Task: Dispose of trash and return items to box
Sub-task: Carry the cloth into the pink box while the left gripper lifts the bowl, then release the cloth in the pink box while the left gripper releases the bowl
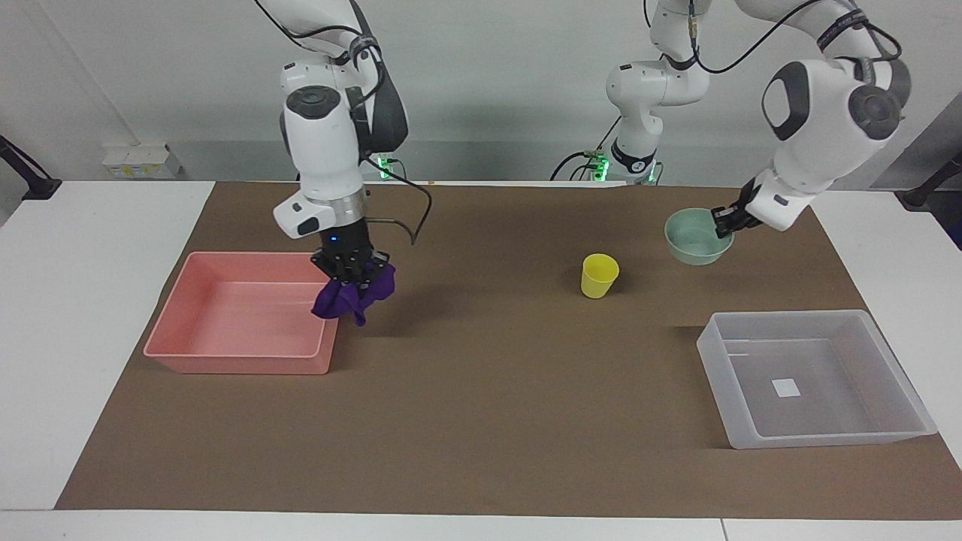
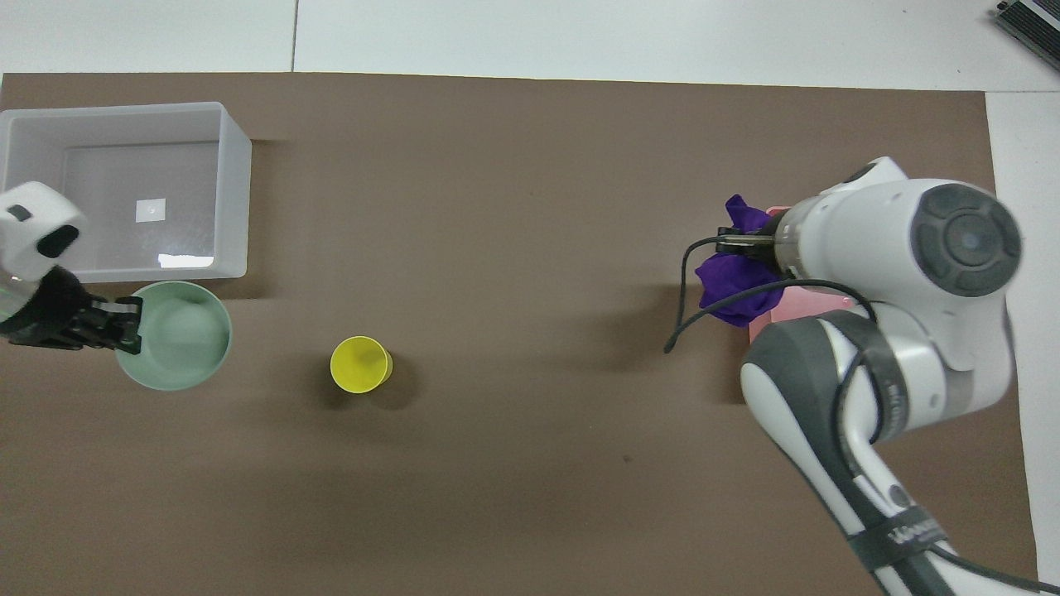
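- Right hand (image 1: 352, 272) is closed on the small deep-purple soft cloth rag (image 1: 355, 295), which hangs bunched below the fingers, clear of the table (image 1: 481, 421). It is over the edge of the pink opaque plastic tray (image 1: 225, 357) that faces the middle of the table; part of the cloth hangs outside the wall.
- Judgement: the pink tray serves as the trash bin, so the rag needs carrying further in over the tray floor before release, or it may drape on the rim.
- Left hand (image 1: 723, 223) pinches the rim of the pale mint-green round bowl (image 1: 695, 239), one finger inside the wall and one outside. The bowl is lifted, slightly tilted, over the brown mat between the robots and the translucent whitish rectangular plastic tray (image 1: 887, 434).
- A rim pinch suits a bowl too wide to span; judged risk is the bowl swinging or slipping on this one-sided hold.
- The whitish tray, with a small white square label (image 1: 786, 388) on its floor, is empty, toward the left arm's end of the table.
- Small yellow plastic cup (image 1: 599, 275) stands upright on the mat near the middle, untouched; judged to be the remaining item once the bowl is placed.
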Action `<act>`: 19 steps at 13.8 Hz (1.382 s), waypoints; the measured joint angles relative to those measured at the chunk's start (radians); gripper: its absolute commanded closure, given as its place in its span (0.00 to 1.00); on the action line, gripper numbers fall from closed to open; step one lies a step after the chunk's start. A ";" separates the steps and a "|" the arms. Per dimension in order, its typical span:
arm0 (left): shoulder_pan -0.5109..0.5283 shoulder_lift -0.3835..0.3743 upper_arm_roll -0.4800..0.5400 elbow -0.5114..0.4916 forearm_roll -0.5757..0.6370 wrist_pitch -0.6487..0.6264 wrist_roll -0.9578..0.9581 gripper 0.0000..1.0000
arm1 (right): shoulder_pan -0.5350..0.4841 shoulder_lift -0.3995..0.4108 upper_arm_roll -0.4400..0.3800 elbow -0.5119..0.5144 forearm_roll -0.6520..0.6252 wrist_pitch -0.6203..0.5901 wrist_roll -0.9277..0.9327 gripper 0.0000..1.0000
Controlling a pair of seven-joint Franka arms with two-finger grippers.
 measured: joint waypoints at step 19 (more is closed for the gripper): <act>0.151 0.619 -0.007 0.419 0.006 0.347 0.001 0.40 | -0.289 0.112 0.007 -0.236 0.013 0.297 -0.351 0.00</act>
